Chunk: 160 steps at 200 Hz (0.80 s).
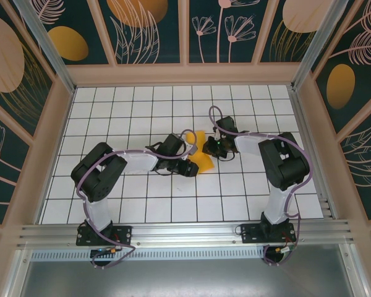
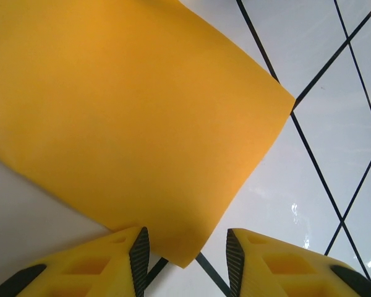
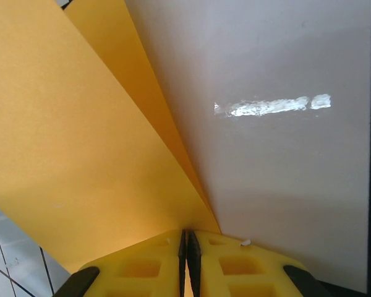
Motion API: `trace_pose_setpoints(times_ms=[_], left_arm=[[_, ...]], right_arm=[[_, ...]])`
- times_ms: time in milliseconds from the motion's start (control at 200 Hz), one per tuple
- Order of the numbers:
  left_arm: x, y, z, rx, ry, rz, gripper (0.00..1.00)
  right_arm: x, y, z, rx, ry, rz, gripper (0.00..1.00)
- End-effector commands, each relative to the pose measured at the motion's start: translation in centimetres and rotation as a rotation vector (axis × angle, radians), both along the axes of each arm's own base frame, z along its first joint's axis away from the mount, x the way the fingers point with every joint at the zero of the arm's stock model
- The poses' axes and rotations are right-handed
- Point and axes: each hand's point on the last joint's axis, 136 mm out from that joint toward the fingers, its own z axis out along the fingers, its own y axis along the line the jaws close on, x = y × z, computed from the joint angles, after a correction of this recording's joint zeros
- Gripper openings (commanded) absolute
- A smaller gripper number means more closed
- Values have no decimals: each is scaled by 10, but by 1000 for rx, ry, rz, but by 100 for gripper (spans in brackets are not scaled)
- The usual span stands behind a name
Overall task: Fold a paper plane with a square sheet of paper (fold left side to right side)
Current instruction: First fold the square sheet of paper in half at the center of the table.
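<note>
**Item 1, left arm** [image 1: 98, 176]: reaches from its base at the near edge toward the middle of the desk [image 1: 142, 111], a white surface ruled with black grid lines.

**Item 2, left gripper** [image 1: 189, 167] [image 2: 185, 247]: jaws parted at a moderate gap. In the left wrist view the lowest corner of the paper hangs into that gap, close by the left pad and apart from the right pad. Nothing is clamped.

**Item 3, square sheet of paper** [image 1: 203, 162] [image 2: 130, 111] [image 3: 68, 154]: bright orange, at the centre of the desk between the two grippers. It is raised off the surface and bent over rather than lying flat. Two layers show in the right wrist view, converging toward one point.

**Item 4, right gripper** [image 1: 213, 146] [image 3: 187, 238]: jaws pressed together, pinching the paper where its layers meet.

**Item 5, right arm** [image 1: 283, 164]: bends from its base inward to the centre.
</note>
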Motion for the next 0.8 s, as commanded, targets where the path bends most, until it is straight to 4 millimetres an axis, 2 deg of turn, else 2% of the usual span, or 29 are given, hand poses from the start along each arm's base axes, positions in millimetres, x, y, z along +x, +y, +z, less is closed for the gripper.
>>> trace_pose_setpoints(times_ms=[0, 190, 360, 465, 485, 621, 796], left_arm=[[-18, -3, 12, -36, 40, -23, 41], [-10, -2, 42, -62, -34, -2, 40], [4, 2, 45, -12, -87, 36, 39], [6, 3, 24, 27, -62, 39, 39], [12, -3, 30, 12, -75, 39, 39], [16, -8, 14, 22, -49, 40, 39], [4, -7, 6, 15, -13, 12, 39]], right_arm=[[-33, -20, -48, -143, 142, 6, 16], [-33, -20, -48, -144, 143, 6, 17], [-32, -20, -47, -142, 140, 7, 17], [-32, -19, -47, -142, 139, 8, 17], [-33, -19, -47, -142, 140, 8, 17], [-33, -20, -46, -143, 139, 7, 17], [-33, -19, -46, -142, 137, 8, 17]])
